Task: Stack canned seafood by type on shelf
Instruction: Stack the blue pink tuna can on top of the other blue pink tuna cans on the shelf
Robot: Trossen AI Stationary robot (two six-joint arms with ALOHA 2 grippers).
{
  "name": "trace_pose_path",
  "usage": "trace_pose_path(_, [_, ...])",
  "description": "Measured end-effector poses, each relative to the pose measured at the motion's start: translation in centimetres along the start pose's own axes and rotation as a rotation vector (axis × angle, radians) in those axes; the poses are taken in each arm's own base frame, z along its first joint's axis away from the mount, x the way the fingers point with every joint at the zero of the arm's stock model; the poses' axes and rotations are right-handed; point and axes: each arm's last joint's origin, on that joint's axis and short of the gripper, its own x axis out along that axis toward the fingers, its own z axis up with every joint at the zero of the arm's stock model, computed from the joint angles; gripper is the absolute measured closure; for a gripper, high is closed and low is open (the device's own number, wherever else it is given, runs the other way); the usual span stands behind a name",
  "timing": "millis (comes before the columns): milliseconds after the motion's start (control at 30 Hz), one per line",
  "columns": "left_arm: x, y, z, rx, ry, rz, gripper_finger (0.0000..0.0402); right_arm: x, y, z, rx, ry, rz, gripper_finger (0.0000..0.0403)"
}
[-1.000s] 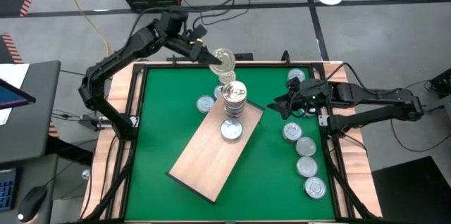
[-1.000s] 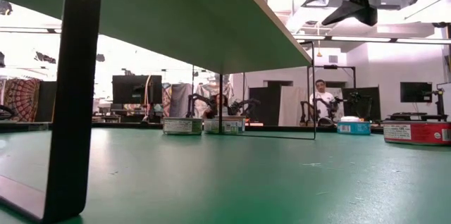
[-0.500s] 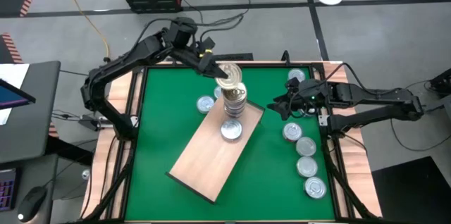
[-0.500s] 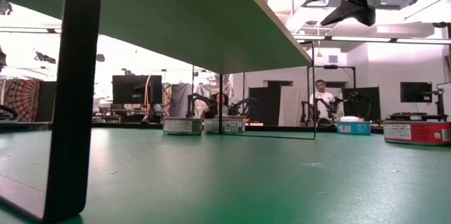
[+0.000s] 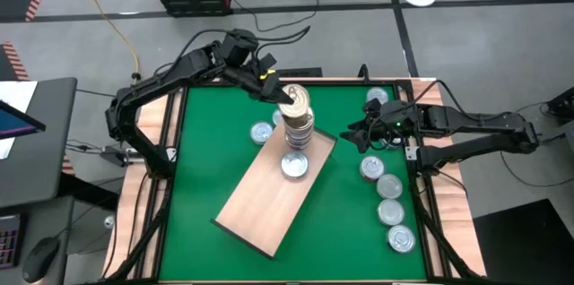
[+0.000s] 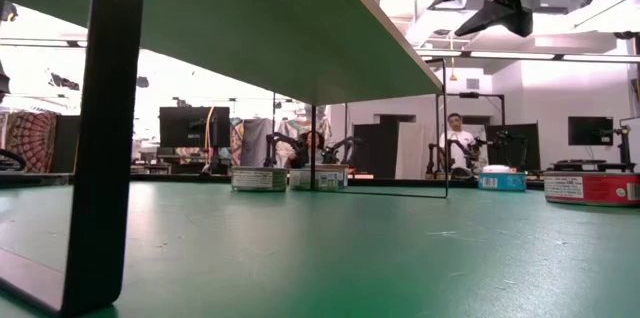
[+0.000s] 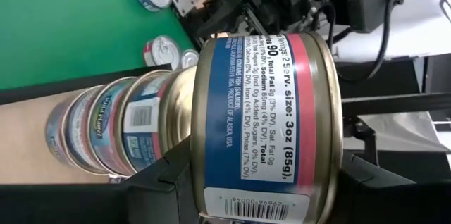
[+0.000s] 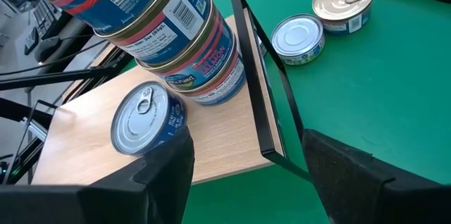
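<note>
In the high view, the left arm is seen reaching in from the far left corner of the green desk (image 5: 206, 159), elbow raised, so that the left hand (image 5: 285, 99) is held over the stack of tins (image 5: 299, 128) on the far end of the shelf (image 5: 265, 197), a gold-lidded tin (image 5: 297, 99) being clasped at the stack's top. The right arm reaches in across the desk's right edge, its right hand (image 5: 352, 134) held well above the desk beside the shelf's far corner; a silver-lidded single tin (image 5: 295, 167) lies flat on the pale wooden board nearer than the stack, and a row of tins (image 5: 387, 197) is spread along the right side. In the low view, the shelf is shown from beneath as a flat board on a thin black metal leg (image 6: 105, 138), with two tins (image 6: 288, 178) standing on the desk behind it. In the left wrist view, the held tin (image 7: 271, 122) is gripped between the dark fingers (image 7: 165, 182), its blue and red paper label and brushed gold rim facing the camera, hard against the stacked tins (image 7: 106, 136). In the right wrist view, the right hand's fingers (image 8: 165, 171) are spread apart with nothing between them, and the stack (image 8: 180, 48) is seen leaning a little on the smooth board.
</note>
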Motion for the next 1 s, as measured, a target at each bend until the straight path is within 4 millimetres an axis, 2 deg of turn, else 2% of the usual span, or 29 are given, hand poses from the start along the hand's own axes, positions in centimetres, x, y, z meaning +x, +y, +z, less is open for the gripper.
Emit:
trace_pose_path(400, [1.2, -0.7, -1.0, 0.01, 0.041, -0.01, 0.0219, 0.0, 0.1, 0.2, -0.012, -0.028, -0.005, 0.0117])
trace_pose_path(533, [1.2, -0.5, -0.9, 0.021, 0.007, 0.018, 0.0212, 0.0, 0.1, 0.3, -0.011, -0.036, 0.002, 0.0117])
trace_pose_path(700, [1.2, -0.3, -1.0, 0.05, -0.001, 0.05, 0.0186, 0.0, 0.2, 0.4, -0.007, -0.05, 0.014, 0.0117])
trace_pose_path(1000, [1.2, -0.3, -1.0, 0.114, -0.01, 0.053, 0.0113, 0.0, 0.2, 0.4, -0.002, -0.049, 0.013, 0.0117])
